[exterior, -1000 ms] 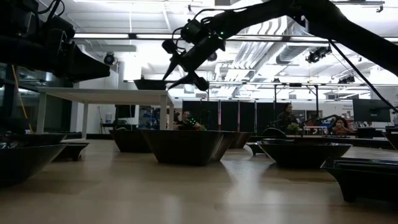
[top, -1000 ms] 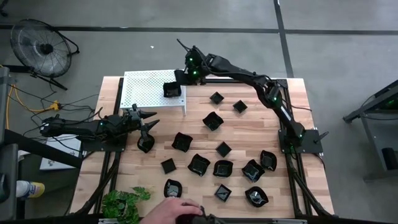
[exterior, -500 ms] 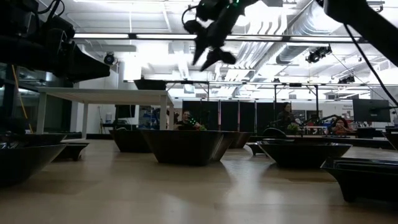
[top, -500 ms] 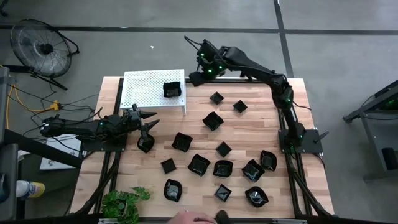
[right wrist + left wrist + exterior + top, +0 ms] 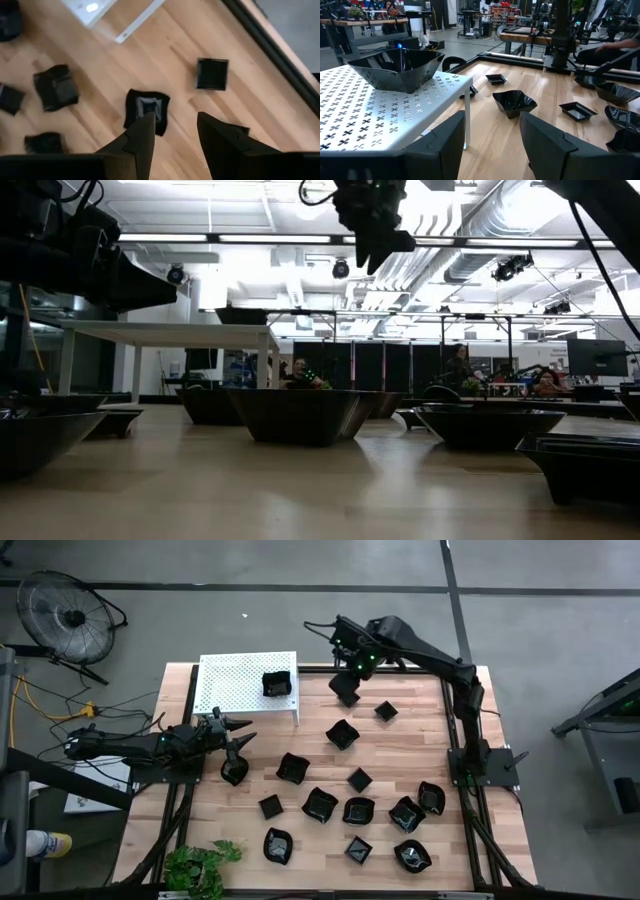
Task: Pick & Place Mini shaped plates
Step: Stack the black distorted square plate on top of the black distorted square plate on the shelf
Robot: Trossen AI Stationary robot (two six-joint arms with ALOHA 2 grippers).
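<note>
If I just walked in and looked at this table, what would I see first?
Lots of shiny black mini shaped plates dotted over the wooden table, mostly on its middle and near half. One more plate sits up on the white perforated shelf at the far left corner. The right end effector hangs open and empty above the far edge, looking down at small plates, while the left end effector waits open beside the shelf.

Many small glossy black mini shaped plates lie scattered open side up across the wooden table: squares, wavy-edged and leaf-like ones, most apart from each other, a few nearly touching toward the near edge. One square plate sits upright on the white perforated shelf.
</note>
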